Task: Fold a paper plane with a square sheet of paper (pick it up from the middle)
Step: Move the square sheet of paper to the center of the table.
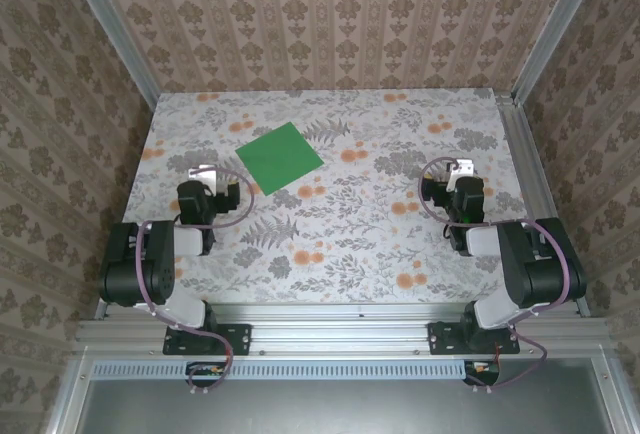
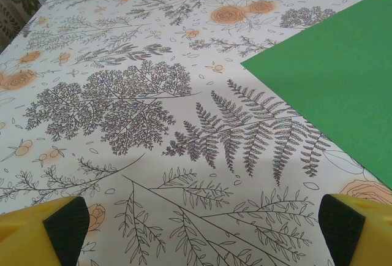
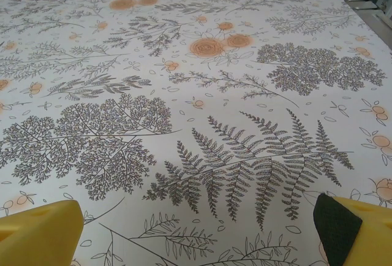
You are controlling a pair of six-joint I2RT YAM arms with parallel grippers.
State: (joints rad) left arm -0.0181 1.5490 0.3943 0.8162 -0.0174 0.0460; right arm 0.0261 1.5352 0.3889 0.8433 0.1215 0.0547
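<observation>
The left tool has its yellow fingers spread wide with nothing between them, and the right tool is spread just as wide and equally empty. Both hover low over the floral counter.

The square sheet of paper lies flat and unfolded, turned so one corner points toward the left tool, just ahead of it and to its right. From the right tool it sits well apart, off to the left and slightly ahead.

The sheet looks thin, light and limp, with no raised edge to slide a finger under, so a side approach would probably only push it along the smooth counter. The middle of the sheet seems the place to take hold: coming straight down with the pads either side of centre and closing gently should bunch up a small ridge to pinch. Too hard a squeeze would likely leave a stray crease.
</observation>
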